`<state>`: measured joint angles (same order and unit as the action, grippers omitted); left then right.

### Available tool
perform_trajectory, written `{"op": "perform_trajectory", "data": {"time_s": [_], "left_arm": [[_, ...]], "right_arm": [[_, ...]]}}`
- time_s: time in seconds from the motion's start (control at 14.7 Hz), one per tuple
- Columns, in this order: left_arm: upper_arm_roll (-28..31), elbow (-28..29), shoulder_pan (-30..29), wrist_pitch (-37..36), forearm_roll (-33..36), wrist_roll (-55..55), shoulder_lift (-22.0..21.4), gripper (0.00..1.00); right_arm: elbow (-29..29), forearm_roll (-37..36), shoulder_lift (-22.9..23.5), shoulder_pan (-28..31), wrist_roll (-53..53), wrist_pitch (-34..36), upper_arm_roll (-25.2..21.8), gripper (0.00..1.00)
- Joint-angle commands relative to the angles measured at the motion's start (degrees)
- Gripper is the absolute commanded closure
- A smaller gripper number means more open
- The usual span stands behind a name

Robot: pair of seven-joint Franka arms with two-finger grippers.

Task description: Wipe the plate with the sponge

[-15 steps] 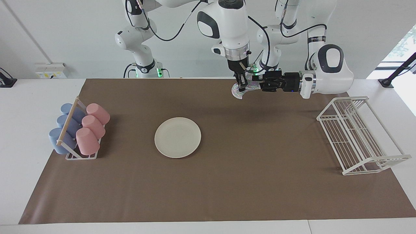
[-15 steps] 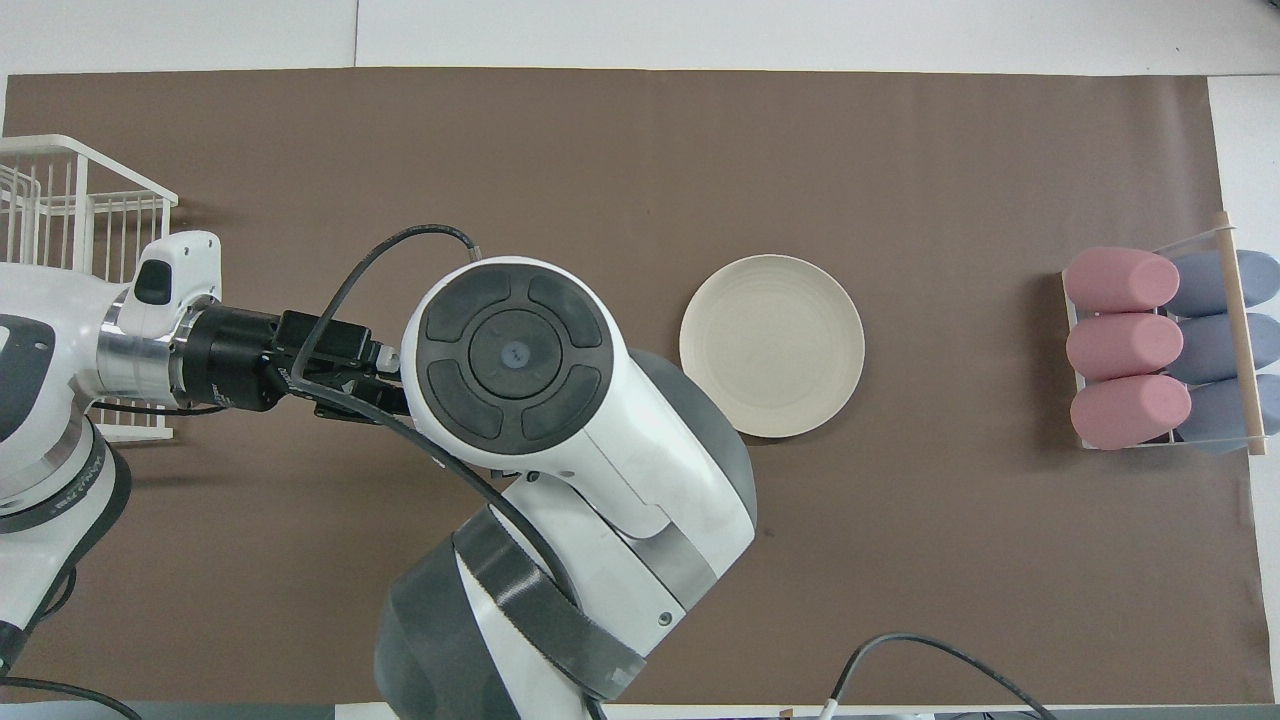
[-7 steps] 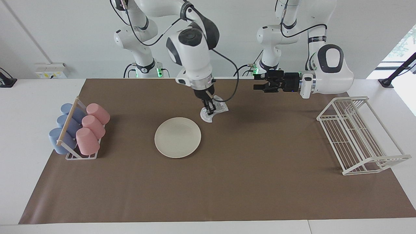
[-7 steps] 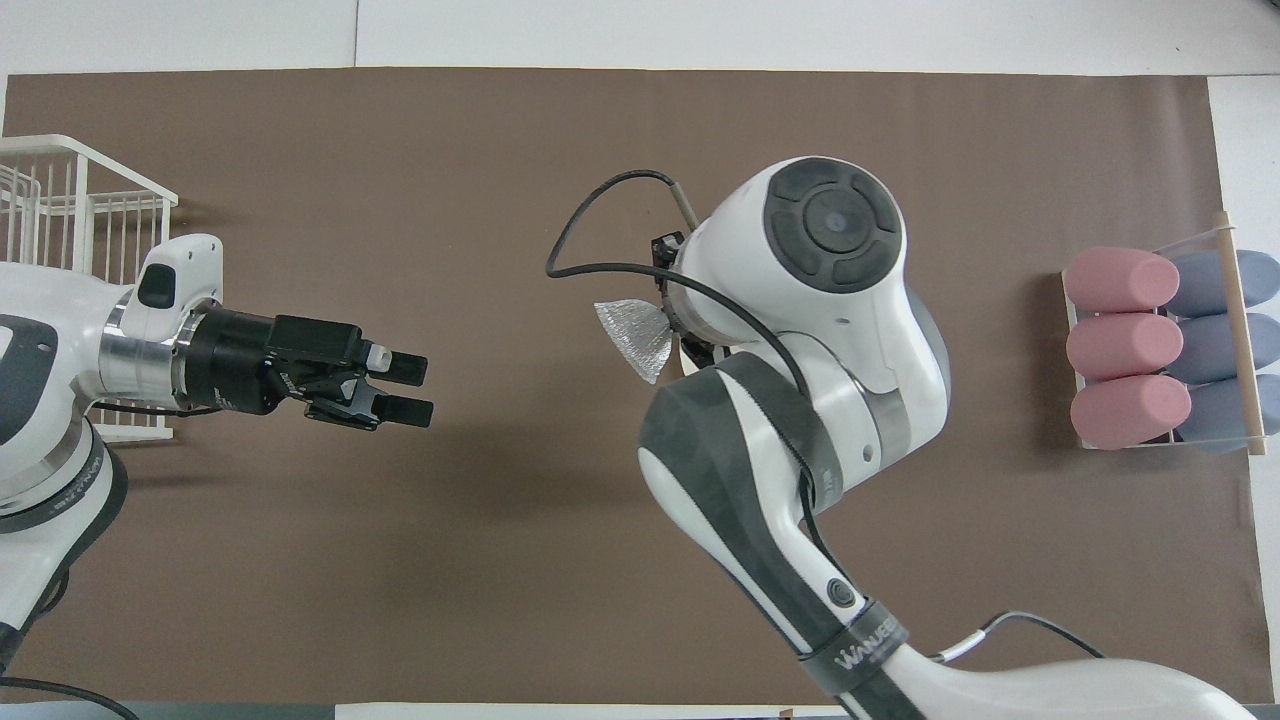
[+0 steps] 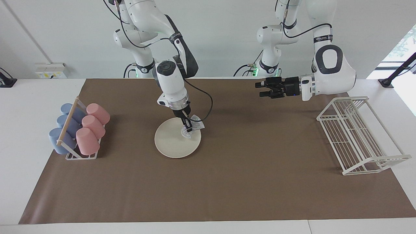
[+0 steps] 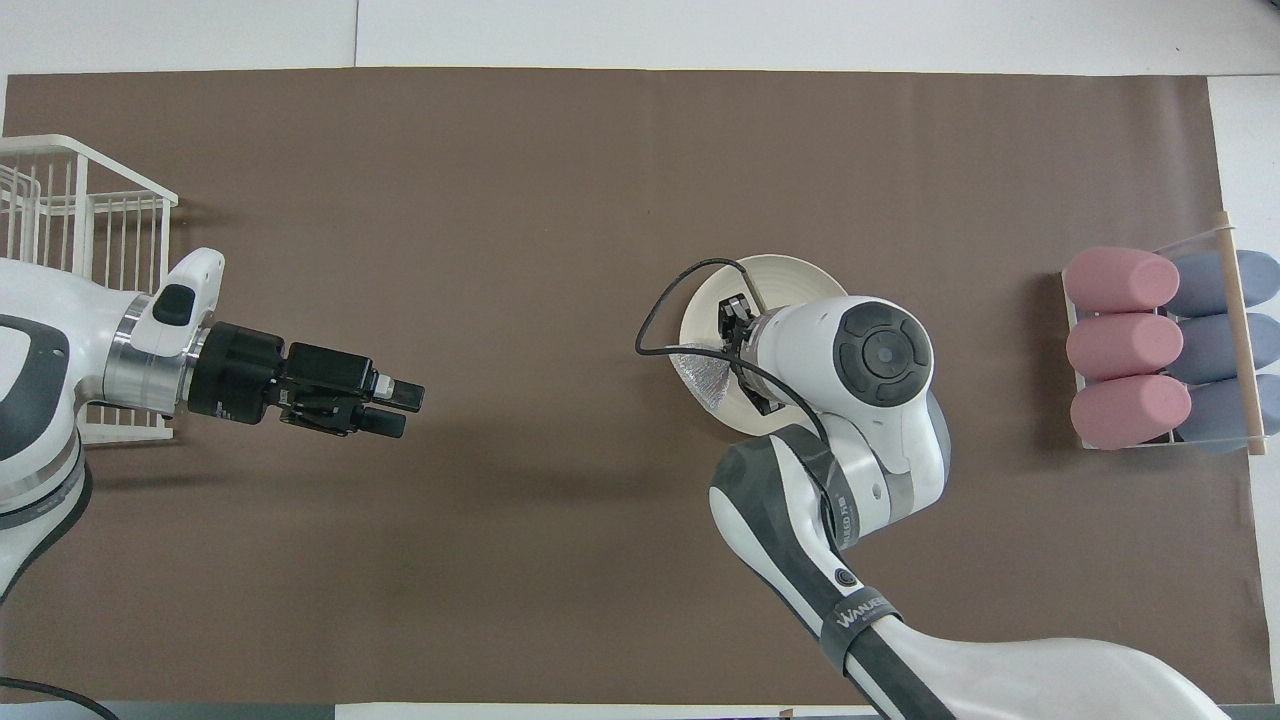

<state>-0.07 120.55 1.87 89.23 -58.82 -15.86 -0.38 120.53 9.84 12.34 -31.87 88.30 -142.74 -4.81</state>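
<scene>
The right gripper (image 5: 188, 127) points steeply down, pinching the crinkly silver sponge (image 5: 194, 127) above the smooth, round cream plate (image 5: 172, 144) at mid-mat, over its edge nearer the robots. The left gripper (image 5: 260, 89) hangs level over brown mat (image 5: 227, 182), fingers parted, empty.

One camera sits high across the counter (image 5: 208, 195) facing the robots and looks down its whole length, while the other hangs above the mat looking almost straight down, closer in, both sharing the brown mat (image 6: 560, 180) and everything on it.
</scene>
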Motion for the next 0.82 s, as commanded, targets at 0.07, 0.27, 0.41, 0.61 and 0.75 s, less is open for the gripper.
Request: {"op": "perform_trajectory", "data": {"time_s": [0.07,0.27,0.41,0.61,0.75], "left_arm": [[0.3,0.7,-0.9,2.1,8.7,-0.8,-0.2,0.00],[0.3,0.8,-0.9,5.4,12.2,1.4,-0.1,0.00],[0.3,0.5,-0.9,5.6,15.0,2.8,0.1,0.00],[0.3,-0.7,-1.8,5.4,18.5,2.9,0.0,0.00],[0.3,-0.8,-1.9,5.4,18.5,2.9,0.0,0.00]], "right_arm": [[1.6,0.4,0.9,0.5,-2.5,-0.9,0.2,1.00],[2.2,0.4,2.0,1.4,-5.8,-1.2,0.2,1.00],[2.3,0.4,2.6,5.4,-13.4,-1.1,0.2,1.00],[2.7,0.4,2.7,10.1,-23.1,-1.1,0.2,1.00],[3.0,0.4,2.7,11.3,-25.4,-1.1,0.2,1.00]]}}
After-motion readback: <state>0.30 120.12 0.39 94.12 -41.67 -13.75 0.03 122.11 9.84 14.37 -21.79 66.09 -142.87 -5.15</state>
